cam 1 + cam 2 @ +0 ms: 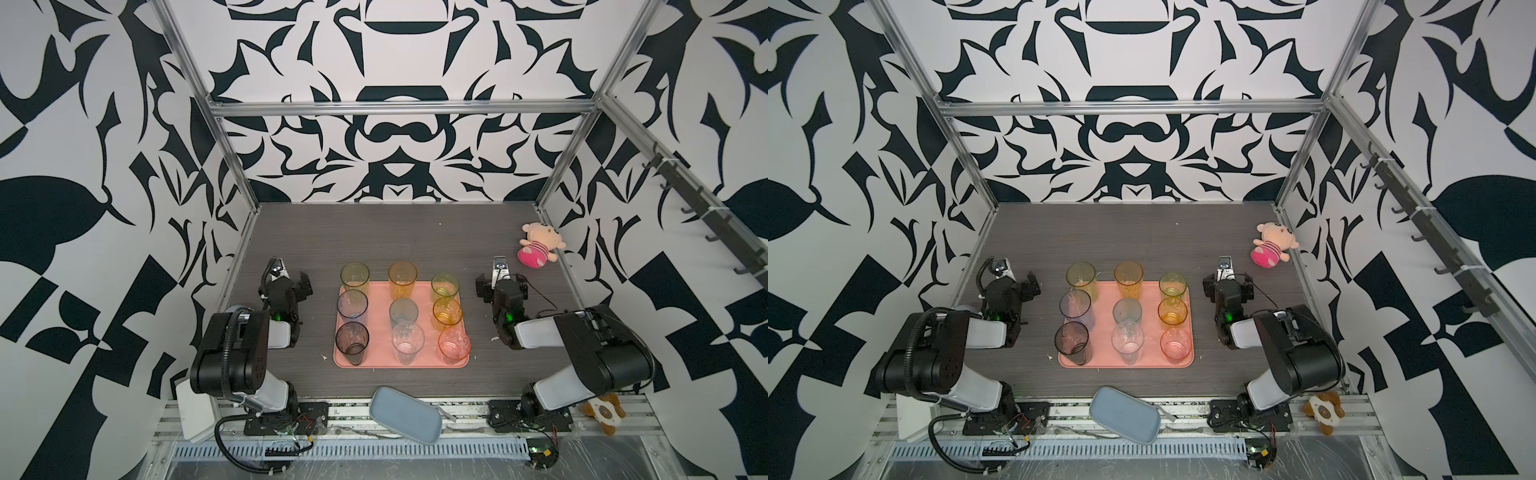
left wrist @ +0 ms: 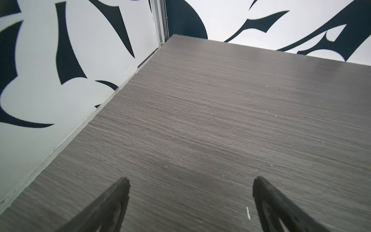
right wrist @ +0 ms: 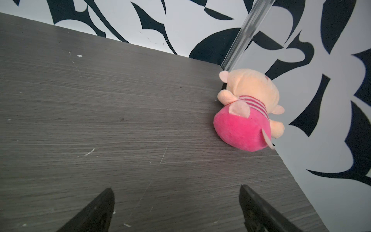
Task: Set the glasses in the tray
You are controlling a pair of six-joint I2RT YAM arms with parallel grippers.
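Note:
In both top views the salmon-pink tray [image 1: 386, 365] [image 1: 1113, 365] lies mid-table and carries the glasses upright in three rows. The far row, at the far rim, holds a yellow-green glass [image 1: 354, 276], an amber one [image 1: 402, 278] and a green one [image 1: 444, 286]. Blue [image 1: 352, 307], teal [image 1: 403, 313] and orange [image 1: 447, 312] stand in the middle, with smoky grey [image 1: 352, 343], clear [image 1: 407, 343] and pink [image 1: 454, 345] nearest. My left gripper [image 1: 286, 284] [image 2: 191, 178] sits open and empty to the tray's left. My right gripper [image 1: 501, 286] [image 3: 176, 188] is open and empty to its right.
A pink plush doll [image 1: 540, 247] [image 3: 247, 112] lies by the right wall near the back corner. A pale blue-grey dish [image 1: 405, 417] rests tilted on the front rail. A brown soft toy [image 1: 604, 409] lies beside the right arm's base. Patterned walls close three sides.

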